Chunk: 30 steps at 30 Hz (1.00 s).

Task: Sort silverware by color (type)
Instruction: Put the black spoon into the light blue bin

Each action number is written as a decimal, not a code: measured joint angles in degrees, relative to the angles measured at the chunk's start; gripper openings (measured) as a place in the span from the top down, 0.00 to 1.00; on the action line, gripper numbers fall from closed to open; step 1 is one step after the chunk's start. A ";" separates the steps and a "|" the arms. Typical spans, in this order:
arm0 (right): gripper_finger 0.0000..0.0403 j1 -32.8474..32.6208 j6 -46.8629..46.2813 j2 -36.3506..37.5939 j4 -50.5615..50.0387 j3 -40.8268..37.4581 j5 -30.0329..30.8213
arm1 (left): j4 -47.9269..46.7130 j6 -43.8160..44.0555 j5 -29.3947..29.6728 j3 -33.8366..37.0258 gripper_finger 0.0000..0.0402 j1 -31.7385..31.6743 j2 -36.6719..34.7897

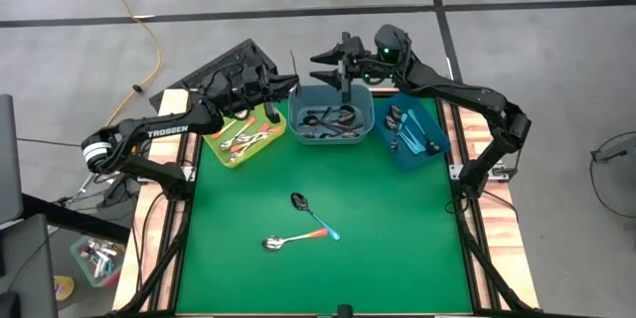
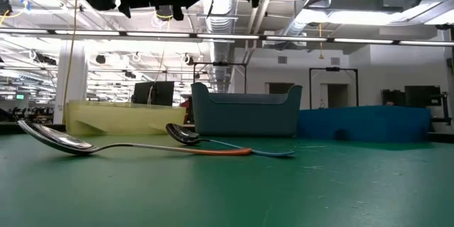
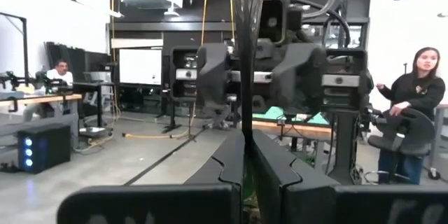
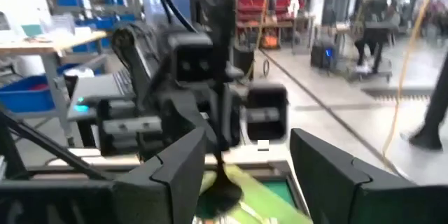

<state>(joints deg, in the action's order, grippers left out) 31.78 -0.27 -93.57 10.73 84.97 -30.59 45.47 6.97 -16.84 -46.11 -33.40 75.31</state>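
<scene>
My left gripper (image 1: 286, 85) is shut on a dark metal spoon (image 1: 294, 64), held high over the table's far edge between the yellow-green bin (image 1: 242, 139) and the grey-blue bin (image 1: 331, 115). My right gripper (image 1: 320, 68) stands open just to its right and faces it. In the right wrist view the spoon's bowl (image 4: 222, 192) shows between the spread fingers and touches neither. Two spoons lie crossed on the green mat. One has an orange handle (image 1: 290, 240). The other has a teal handle (image 1: 316, 219). My left gripper pinches the dark spoon's handle (image 3: 246, 115) between its two fingers, which come roughly level from the table's left and lie across it. The handle stands upright above the fingers (image 3: 231, 155), and the bowl hangs below them. The spoon is lifted clear of the bins and the table.
The yellow-green bin holds orange-handled spoons, the grey-blue bin dark ones, and the blue bin (image 1: 412, 135) at far right teal-handled ones. The green mat (image 1: 397, 238) is bare around the two crossed spoons. People (image 3: 413, 98) are in the room beyond the table.
</scene>
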 joint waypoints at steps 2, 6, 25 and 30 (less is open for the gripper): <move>0.43 -0.82 -0.93 -0.39 1.49 0.05 -0.31 | 0.30 0.65 -0.11 0.00 1.00 -0.02 0.00; 0.43 -1.65 -3.61 -0.59 6.00 -0.05 -1.19 | -0.39 0.78 -0.40 -0.02 1.00 0.09 0.00; 0.43 -5.79 -6.86 -1.08 6.59 0.02 -1.17 | -2.53 4.85 -3.74 -0.07 1.00 2.44 0.00; 0.43 -6.05 -6.85 -1.41 5.67 0.02 -1.20 | -3.22 4.10 -3.41 -0.07 1.00 3.99 0.02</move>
<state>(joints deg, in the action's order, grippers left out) 25.74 -7.12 -94.98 16.40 84.99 -31.79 42.25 11.06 -20.26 -46.17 -29.41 75.33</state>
